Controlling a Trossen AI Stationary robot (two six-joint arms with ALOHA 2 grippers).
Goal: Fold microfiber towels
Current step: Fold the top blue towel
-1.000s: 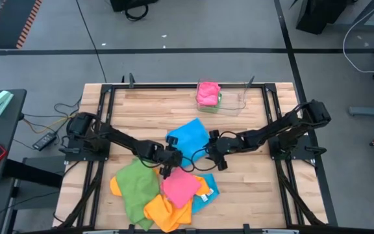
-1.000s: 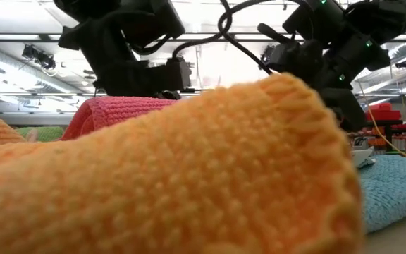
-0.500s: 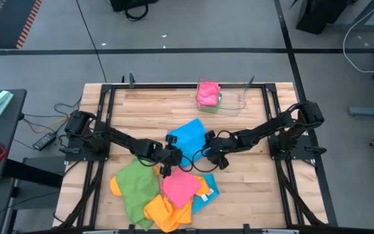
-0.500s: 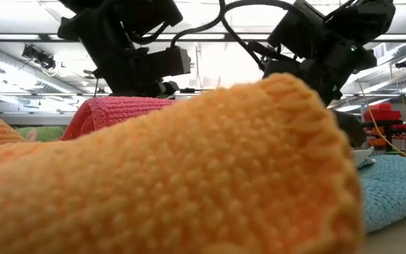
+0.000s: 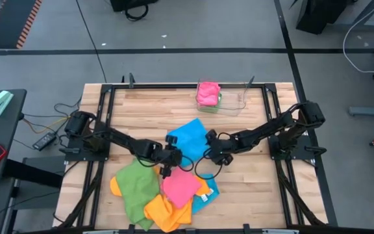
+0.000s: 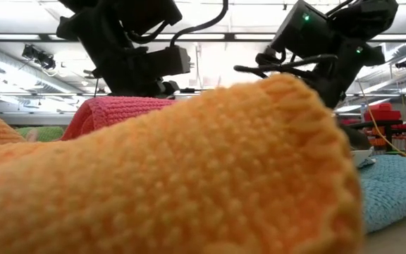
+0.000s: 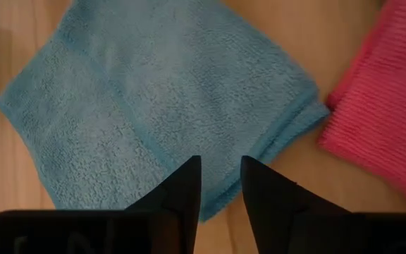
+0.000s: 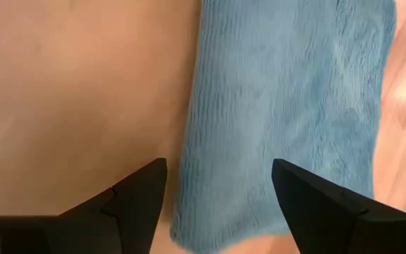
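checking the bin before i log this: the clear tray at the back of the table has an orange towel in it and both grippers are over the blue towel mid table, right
Not quite: the towel in the clear tray is pink, not orange, as the high view shows. The rest holds: the left gripper and right gripper are both at the blue towel mid table.

Blk jointed arms point(image 5: 119, 138), looped blk cables point(image 5: 203, 170).

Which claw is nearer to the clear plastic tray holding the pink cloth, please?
The right claw; it sits just below-left of the clear plastic tray in the high view, while the left claw is farther left.
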